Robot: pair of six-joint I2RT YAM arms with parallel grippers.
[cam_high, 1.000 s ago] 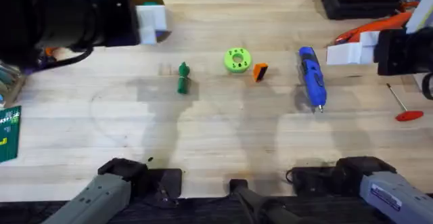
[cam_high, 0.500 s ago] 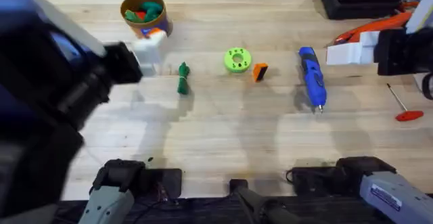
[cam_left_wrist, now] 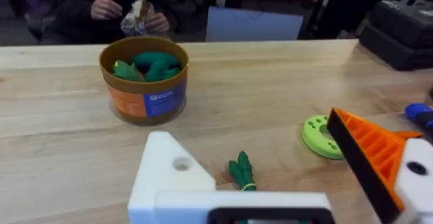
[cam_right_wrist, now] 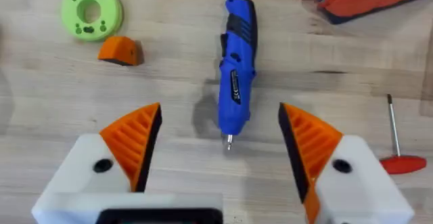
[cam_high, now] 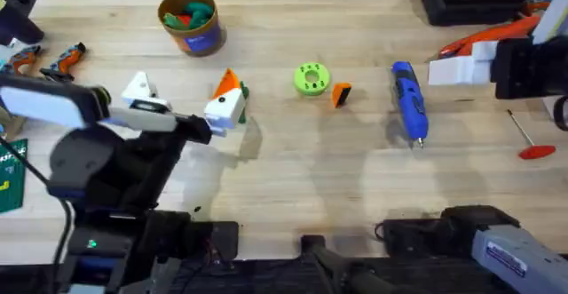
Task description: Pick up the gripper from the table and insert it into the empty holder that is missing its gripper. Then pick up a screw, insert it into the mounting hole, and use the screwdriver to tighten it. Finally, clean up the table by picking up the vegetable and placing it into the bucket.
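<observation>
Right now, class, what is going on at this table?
The left end effector hangs open over the dark-green vegetable, holding nothing. The right end effector, also open and empty, sits above the blue screwdriver. The small orange block lies untouched beside the lime-green disc. The bucket stands at the far side of the table with toy pieces inside, and a thin red-handled tool lies to the right.

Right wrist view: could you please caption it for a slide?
Open right gripper hovers above the blue screwdriver lying on the table.
</observation>
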